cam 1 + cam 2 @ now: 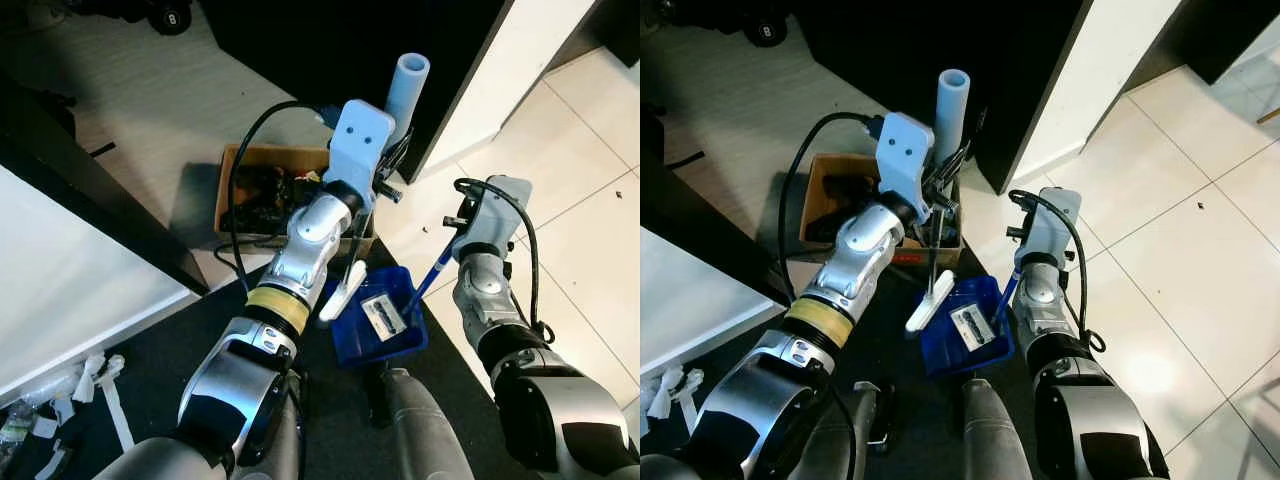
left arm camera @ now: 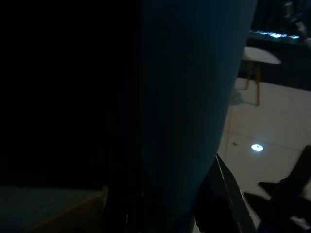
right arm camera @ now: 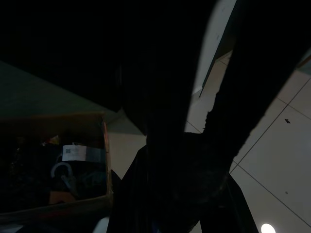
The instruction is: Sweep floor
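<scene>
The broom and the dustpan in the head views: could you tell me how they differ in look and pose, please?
The broom has a pale blue handle standing upright with a white head near the floor; the dustpan is dark blue, lying low on the dark floor with a label inside. The broom is at the left gripper, the dustpan's thin handle rises toward the right gripper. Both are plastic cleaning tools, meeting at the pan's edge.

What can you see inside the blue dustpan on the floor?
Inside the blue dustpan lies a white label or card. The white brush head and the left arm cover its far-left part, so anything there is hidden.
</scene>
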Controlling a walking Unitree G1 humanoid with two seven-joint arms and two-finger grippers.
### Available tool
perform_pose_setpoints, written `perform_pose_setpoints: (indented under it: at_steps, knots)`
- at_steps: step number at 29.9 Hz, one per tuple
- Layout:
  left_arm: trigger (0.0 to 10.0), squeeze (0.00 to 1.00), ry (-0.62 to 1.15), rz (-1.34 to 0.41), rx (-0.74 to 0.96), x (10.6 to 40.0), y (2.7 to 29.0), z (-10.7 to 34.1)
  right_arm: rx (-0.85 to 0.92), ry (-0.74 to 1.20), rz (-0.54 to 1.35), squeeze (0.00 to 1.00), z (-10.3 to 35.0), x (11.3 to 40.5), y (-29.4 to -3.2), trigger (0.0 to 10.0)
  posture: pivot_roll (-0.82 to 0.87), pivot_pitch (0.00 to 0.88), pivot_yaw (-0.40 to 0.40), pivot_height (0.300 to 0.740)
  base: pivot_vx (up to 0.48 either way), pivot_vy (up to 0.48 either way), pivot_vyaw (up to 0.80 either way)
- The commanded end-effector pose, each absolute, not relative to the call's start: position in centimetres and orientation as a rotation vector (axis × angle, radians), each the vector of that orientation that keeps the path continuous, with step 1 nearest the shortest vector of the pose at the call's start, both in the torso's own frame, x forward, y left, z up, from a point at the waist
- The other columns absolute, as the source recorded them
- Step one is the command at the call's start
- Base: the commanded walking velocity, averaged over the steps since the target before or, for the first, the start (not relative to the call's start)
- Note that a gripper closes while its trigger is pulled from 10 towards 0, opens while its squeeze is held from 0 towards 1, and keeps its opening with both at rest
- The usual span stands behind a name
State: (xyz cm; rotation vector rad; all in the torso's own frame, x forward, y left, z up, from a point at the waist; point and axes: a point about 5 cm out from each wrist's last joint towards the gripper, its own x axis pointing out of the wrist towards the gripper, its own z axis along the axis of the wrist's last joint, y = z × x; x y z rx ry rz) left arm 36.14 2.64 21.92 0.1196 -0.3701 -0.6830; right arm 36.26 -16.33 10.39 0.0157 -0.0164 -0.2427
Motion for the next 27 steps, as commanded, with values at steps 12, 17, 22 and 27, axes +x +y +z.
perform_pose_setpoints:
  at_steps: [12, 17, 22, 27]
  knots:
    - [10.0, 0.0, -0.329, -0.861, 0.5, 36.8, 9.6, 24.8, -0.004, 0.108, -0.247, 0.0, 7.5, 35.0, -16.6, 10.0, 0.02, 0.323, -0.033, 0.74, 0.0, 0.0, 0.0]
    - [10.0, 0.0, -0.334, -0.74, 0.619, 37.7, 12.4, 23.6, -0.003, 0.109, -0.237, 0.0, 7.5, 34.9, -16.2, 10.0, 0.01, 0.325, -0.037, 0.74, 0.0, 0.0, 0.0]
    - [10.0, 0.0, -0.274, -0.73, 0.82, 37.6, 14.1, 21.2, -0.005, 0.104, -0.231, 0.0, 7.6, 35.0, -16.2, 10.0, 0.01, 0.328, -0.034, 0.74, 0.0, 0.0, 0.0]
    - [10.0, 0.0, -0.381, -0.569, 0.848, 37.6, 14.0, 21.1, -0.008, 0.1, -0.232, 0.0, 7.5, 34.8, -16.3, 10.0, 0.0, 0.33, -0.034, 0.74, 0.0, 0.0, 0.0]
